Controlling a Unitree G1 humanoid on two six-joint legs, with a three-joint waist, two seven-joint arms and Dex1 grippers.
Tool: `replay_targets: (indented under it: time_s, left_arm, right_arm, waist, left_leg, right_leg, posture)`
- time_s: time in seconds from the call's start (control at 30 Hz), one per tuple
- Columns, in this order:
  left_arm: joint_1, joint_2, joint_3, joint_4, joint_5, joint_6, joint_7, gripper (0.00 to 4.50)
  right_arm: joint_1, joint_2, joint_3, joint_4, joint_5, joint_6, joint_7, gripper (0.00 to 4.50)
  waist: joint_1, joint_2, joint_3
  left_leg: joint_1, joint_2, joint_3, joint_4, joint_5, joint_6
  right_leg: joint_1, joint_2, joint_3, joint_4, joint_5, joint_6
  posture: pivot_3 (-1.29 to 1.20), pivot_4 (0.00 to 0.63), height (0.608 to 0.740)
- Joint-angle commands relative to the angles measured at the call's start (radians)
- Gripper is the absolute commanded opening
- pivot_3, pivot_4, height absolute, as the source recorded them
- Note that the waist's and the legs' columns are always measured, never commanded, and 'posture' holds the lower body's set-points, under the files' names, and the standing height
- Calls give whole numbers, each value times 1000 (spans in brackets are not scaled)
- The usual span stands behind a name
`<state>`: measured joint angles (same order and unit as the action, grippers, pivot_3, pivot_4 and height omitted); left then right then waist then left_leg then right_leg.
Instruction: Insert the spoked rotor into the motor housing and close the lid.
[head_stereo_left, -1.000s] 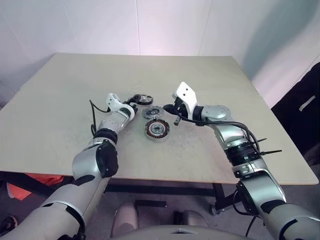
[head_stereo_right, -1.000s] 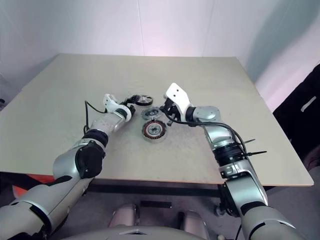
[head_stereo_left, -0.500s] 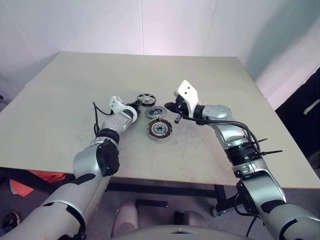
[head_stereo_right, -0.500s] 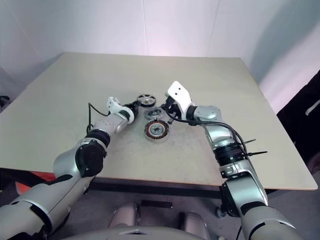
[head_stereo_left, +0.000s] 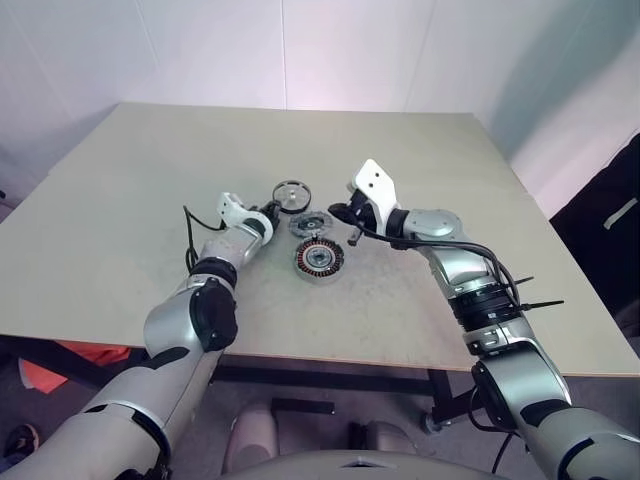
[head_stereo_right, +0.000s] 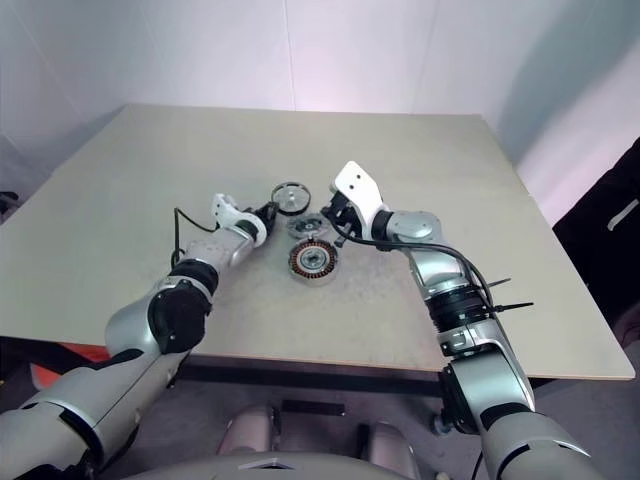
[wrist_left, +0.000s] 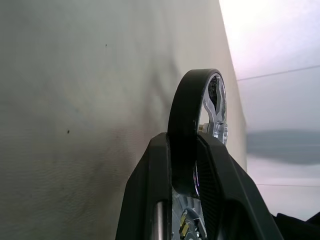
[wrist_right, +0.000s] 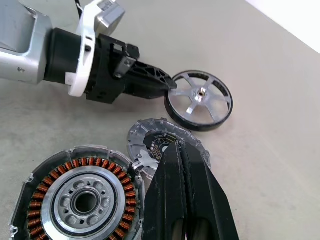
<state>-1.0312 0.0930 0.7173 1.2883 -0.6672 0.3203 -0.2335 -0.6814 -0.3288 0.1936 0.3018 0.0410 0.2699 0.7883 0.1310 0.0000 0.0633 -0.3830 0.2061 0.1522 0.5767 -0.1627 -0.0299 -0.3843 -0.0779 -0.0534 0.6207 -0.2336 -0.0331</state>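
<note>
The spoked rotor (head_stereo_left: 291, 195), a black wheel with silvery spokes, is at the back of the group of parts. My left gripper (head_stereo_left: 272, 209) is shut on its near rim; in the left wrist view the black rim (wrist_left: 192, 115) sits clamped between the two fingers (wrist_left: 155, 170). The motor housing (head_stereo_left: 318, 259), with its ring of copper windings, lies nearest me. Between them lies the grey notched lid (head_stereo_left: 310, 224). My right gripper (wrist_right: 181, 147) is shut, empty, and hovers right over the lid's edge (wrist_right: 150, 135).
All three parts lie close together near the middle of a beige table (head_stereo_left: 420, 160), with a white wall behind it. The table's front edge (head_stereo_left: 400, 360) runs just below my arms.
My left gripper's fingers have shut onto the rotor's rim, and the rotor now faces up more roundly than before. The right arm has kept still. The view shifted slightly.
</note>
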Motion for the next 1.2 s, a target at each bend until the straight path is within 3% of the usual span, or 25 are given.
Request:
replay_targets:
  time_s: [0.03,0.13,0.23,0.37,0.6,0.77,1.2]
  left_arm:
    - [-16,33,52,-51,-73,26,-83,363]
    - [1,58,67,-76,-104,88,-105,363]
    - [36,76,20,-139,-100,259,-114,363]
    - [239,95,-92,-515,-182,720,-113,363]
    - [396,59,-41,-893,-377,1109,58,363]
    - [403,16,13,-969,-441,1172,148,363]
    - [467,-48,-41,-1018,-409,1203,270,363]
  right_arm:
    - [-18,-3,-39,-21,18,-12,-22,0]
    - [-13,-12,-56,-23,17,-1,-40,0]
    - [-3,-30,-69,-20,5,3,-61,0]
    - [-7,-45,-122,66,-33,-14,-206,0]
    - [15,-70,-124,151,-88,-26,-309,0]
    - [35,-64,-118,146,-92,-30,-315,0]
    - [44,-67,-127,129,-92,-26,-325,0]
  waist:
    - [0,0,0]
    - [-1,0,0]
    - [-1,0,0]
    - [-6,0,0]
    - [-7,0,2]
    - [-8,0,2]
    - [-8,0,2]
  left_leg:
    - [0,0,0,0,0,0]
    - [0,0,0,0,0,0]
    - [0,0,0,0,0,0]
    - [0,0,1,-1,0,-1]
    - [-1,0,3,-1,0,-1]
    - [0,0,3,0,0,-1]
    - [0,0,2,0,0,-1]
  right_leg:
    - [0,0,0,0,0,0]
    - [0,0,0,0,0,0]
    - [0,0,0,0,0,0]
    - [-1,-1,0,0,0,0]
    - [-2,0,0,1,0,0]
    - [-1,0,0,1,0,0]
    - [-1,3,0,-1,0,0]
  posture:
    - [0,0,740]
    - [0,0,740]
    - [0,0,740]
    - [0,0,740]
    - [0,0,740]
    - [0,0,740]
    - [0,0,740]
